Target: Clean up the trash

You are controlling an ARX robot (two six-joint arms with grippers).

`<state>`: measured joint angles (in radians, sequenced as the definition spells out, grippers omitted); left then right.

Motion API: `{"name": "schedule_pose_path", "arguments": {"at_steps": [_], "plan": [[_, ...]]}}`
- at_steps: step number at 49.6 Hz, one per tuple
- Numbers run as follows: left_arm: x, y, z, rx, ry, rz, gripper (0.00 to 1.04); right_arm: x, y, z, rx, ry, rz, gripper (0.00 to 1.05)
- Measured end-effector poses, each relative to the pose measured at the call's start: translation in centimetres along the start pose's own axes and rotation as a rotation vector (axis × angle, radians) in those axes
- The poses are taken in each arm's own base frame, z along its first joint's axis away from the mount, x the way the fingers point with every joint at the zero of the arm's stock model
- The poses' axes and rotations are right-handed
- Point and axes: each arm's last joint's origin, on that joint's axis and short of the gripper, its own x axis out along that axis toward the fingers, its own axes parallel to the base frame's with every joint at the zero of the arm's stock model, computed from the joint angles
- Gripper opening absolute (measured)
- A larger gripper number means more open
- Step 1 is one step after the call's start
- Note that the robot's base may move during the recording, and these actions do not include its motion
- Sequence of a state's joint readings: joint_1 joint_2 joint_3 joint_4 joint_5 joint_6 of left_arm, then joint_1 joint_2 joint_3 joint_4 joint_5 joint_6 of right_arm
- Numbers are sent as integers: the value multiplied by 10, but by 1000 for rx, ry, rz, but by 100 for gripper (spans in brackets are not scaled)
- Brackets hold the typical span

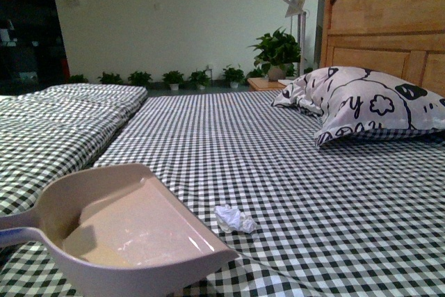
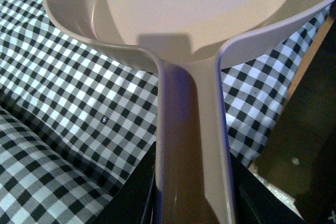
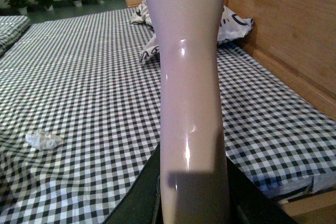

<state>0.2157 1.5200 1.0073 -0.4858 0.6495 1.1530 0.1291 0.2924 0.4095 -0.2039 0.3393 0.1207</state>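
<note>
A small crumpled white paper wad lies on the checked bedsheet, just right of the beige dustpan's open lip; it also shows in the right wrist view. My left gripper is shut on the dustpan handle, with the empty pan stretching away from it. My right gripper is shut on the pale brush handle, which fills the middle of the right wrist view. The brush head is out of view. Neither arm shows in the front view.
A black-and-white patterned pillow lies at the right against the wooden headboard. A folded quilt with the same checked cover lies at the left. Potted plants line the far wall.
</note>
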Motion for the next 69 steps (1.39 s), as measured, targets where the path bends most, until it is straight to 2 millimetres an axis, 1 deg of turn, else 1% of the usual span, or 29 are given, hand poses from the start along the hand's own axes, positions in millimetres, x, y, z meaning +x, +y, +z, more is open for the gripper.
{"name": "schedule_pose_path", "arguments": {"at_steps": [4,10,21,27,43,51,60,69], "plan": [[4,3,0,11,-10,8,28,0,0,0,0,0,0,19],[16,8,5,59,-41,35,28,0,0,0,0,0,0,19],[32,3,11,90,-54,-1,28,0,0,0,0,0,0,19],[44,3,5,84,-26,-20,28,0,0,0,0,0,0,19],[60,5,-6,72,-10,-41,28,0,0,0,0,0,0,19],[66,8,-5,74,-7,-45,28,0,0,0,0,0,0,19],[72,9,-10,50,42,-72,28,0,0,0,0,0,0,19],[77,14,-12,47,55,-73,28,0,0,0,0,0,0,19]]}}
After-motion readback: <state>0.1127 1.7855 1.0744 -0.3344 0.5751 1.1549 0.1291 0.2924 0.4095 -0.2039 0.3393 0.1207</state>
